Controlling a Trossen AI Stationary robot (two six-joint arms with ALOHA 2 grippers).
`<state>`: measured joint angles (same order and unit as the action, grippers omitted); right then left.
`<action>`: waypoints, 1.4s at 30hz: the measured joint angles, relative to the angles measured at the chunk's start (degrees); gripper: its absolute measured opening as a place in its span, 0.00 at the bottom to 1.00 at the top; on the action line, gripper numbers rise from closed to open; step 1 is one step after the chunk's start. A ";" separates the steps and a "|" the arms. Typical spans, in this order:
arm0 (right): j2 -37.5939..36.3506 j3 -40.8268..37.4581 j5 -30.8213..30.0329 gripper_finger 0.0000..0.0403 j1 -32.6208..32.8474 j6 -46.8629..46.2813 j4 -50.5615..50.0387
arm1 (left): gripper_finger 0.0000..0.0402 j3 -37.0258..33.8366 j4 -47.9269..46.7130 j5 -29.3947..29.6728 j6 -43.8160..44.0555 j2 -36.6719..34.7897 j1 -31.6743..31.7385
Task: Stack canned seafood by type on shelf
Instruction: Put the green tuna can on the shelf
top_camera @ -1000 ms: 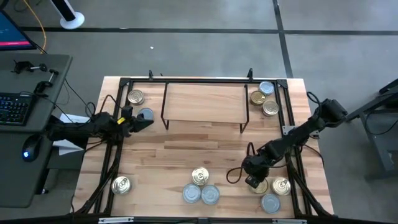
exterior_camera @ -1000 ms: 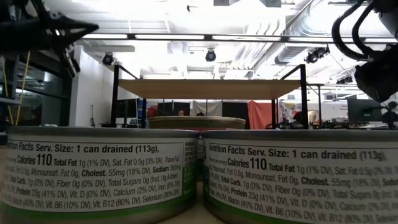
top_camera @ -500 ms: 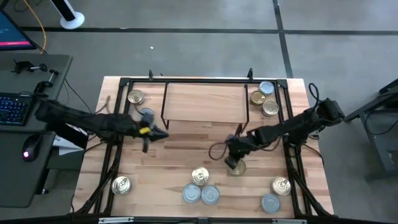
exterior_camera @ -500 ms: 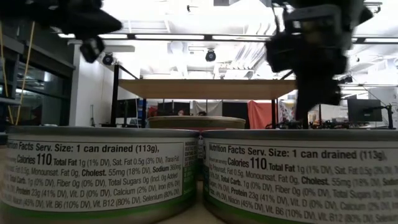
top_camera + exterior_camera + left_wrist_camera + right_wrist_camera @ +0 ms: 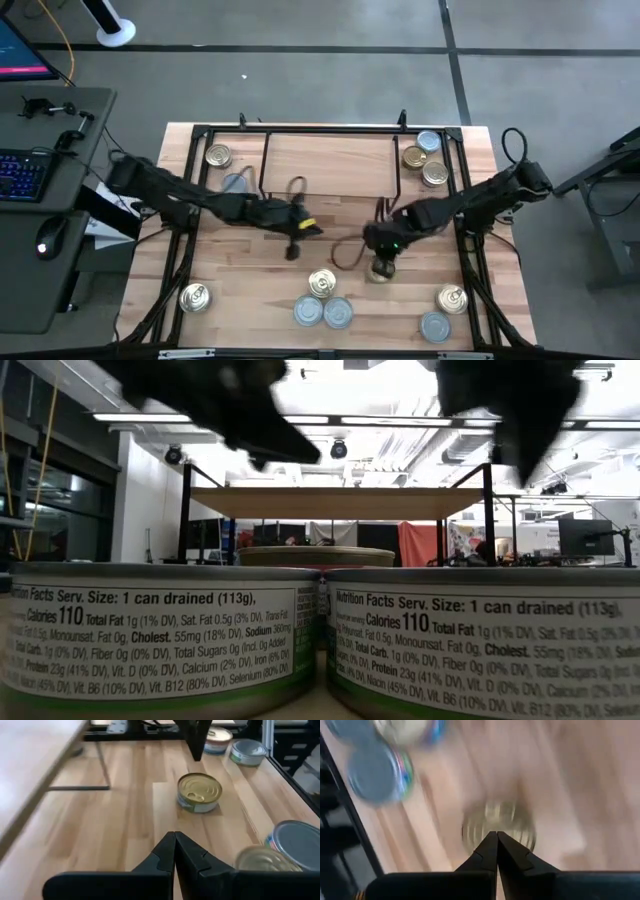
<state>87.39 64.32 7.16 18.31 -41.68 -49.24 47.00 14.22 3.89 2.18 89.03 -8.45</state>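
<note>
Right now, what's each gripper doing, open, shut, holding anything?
Left gripper: shut, empty, over bare table in front of the shelf.
Right gripper: shut, empty, above a gold can.

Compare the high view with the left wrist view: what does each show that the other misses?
Only the high view shows the whole shelf, the cans at both its ends, and the right gripper over a gold can. Only the left wrist view shows the left gripper shut, empty, fingertips together, above bare tabletop. Both share that gold can on the table and the front cluster of cans.
</note>
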 joint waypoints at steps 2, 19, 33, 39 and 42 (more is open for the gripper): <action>0.00 -2.08 1.95 0.00 3.15 -3.90 -1.61 | 0.00 4.31 0.34 -2.43 -1.08 4.92 0.62; 0.02 -17.93 0.61 0.00 17.00 -27.13 10.71 | 0.00 30.87 1.00 -8.00 -7.37 35.20 -1.49; 0.00 -19.88 -10.05 0.00 12.59 -22.98 19.27 | 0.00 33.51 0.22 -7.23 -6.14 39.18 -1.61; 0.00 -19.92 -11.98 0.00 9.25 -18.44 22.86 | 0.00 33.59 -8.95 -7.33 -0.97 37.13 -0.98; 0.00 -19.92 -12.93 0.00 7.46 -15.41 24.25 | 0.00 33.57 -12.88 -7.68 -3.17 35.78 -0.87</action>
<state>87.39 44.40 -5.77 25.77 -57.09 -24.99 80.57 1.34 -3.79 -0.98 124.81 -9.32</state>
